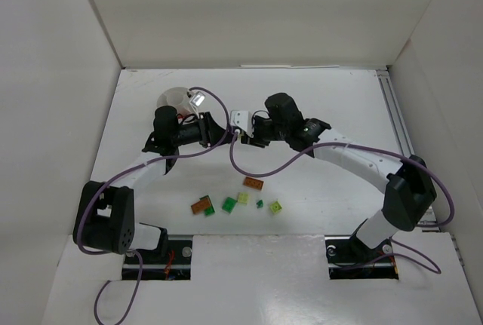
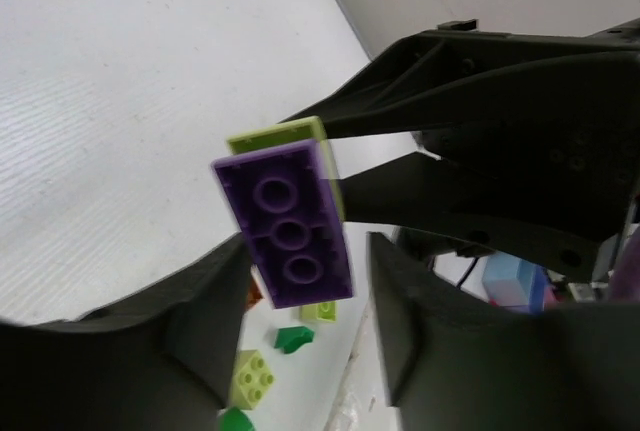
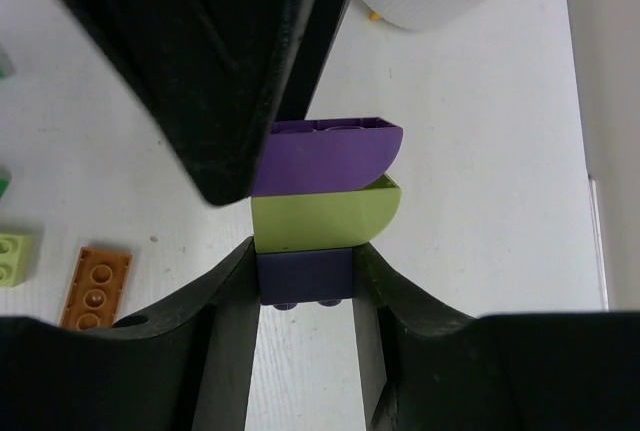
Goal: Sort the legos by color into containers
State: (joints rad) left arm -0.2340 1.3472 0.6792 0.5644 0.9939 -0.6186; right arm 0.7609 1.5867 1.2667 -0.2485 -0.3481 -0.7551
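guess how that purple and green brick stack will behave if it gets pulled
Probably rigid and light: the stack is three small hard plastic bricks. It may split at a seam, since the right gripper pinches only the dark end brick. The rounded glossy edges look slippery to grip.

Legos [image 1: 229, 205] scattered (near edge), dish [image 1: 172, 97] beyond

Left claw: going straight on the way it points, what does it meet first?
The purple brick of the stack in the right claw; it sits between the left claw's fingers, though depth is unclear.
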